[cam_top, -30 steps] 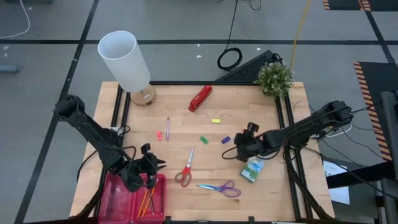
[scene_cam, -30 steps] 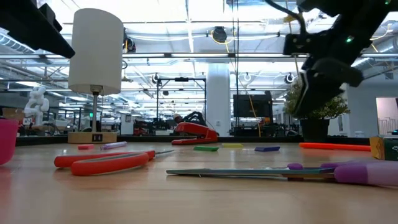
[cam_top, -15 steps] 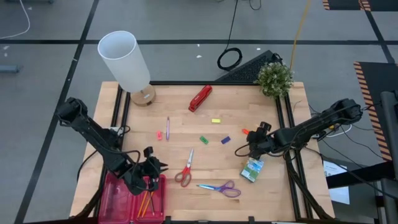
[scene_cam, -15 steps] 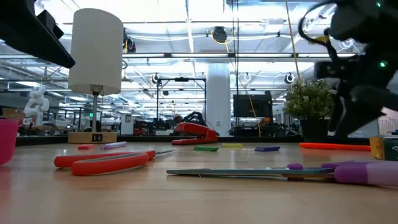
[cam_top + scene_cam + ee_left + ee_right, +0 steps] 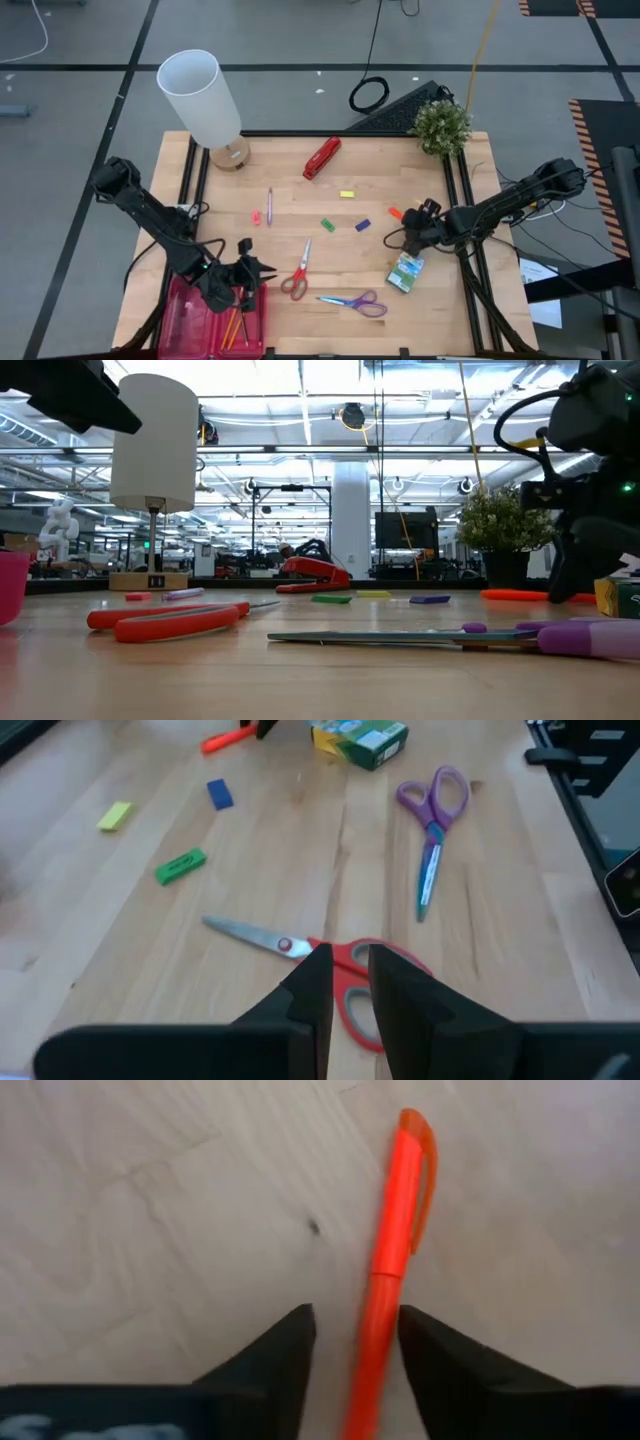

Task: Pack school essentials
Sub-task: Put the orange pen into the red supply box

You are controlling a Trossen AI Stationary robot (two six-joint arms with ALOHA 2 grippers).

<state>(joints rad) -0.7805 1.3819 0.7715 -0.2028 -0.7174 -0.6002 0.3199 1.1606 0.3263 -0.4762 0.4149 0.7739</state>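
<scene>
A pick-up of the orange pen [image 5: 392, 1240] appears to be the step in hand; the right claw [image 5: 352, 1342] is lowered over it near the right edge of the bench [image 5: 420, 300], its fingers parted just wider than the barrel, which runs between them; nothing is held yet, and whether the tips already touch the wood cannot be told. The next move is judged to call for the fingers to be closed squarely on the barrel, since a round pen is likely to roll or slip, and then for a carry across to the pink tray [image 5: 185, 318] at the front left corner, where orange pencils [image 5: 236, 322] already lie.

The left claw [image 5: 350, 982] hangs at the tray's inner edge, pointed at the red scissors [image 5: 298, 272]; its fingers are nearly closed, a thin gap left between them, and nothing is gripped.

Not yet packed: the purple scissors [image 5: 356, 302] near the front edge, the crayon box [image 5: 404, 272] just beside the right claw, the green eraser [image 5: 327, 225], blue eraser [image 5: 363, 225] and yellow eraser [image 5: 347, 194] mid-bench, and a thin pen [image 5: 269, 205] towards the back left.

From above, most of the orange pen is hidden under the right claw; the tray is cut off by the picture's edge and partly covered by the left arm, so its full contents cannot be made out.
</scene>
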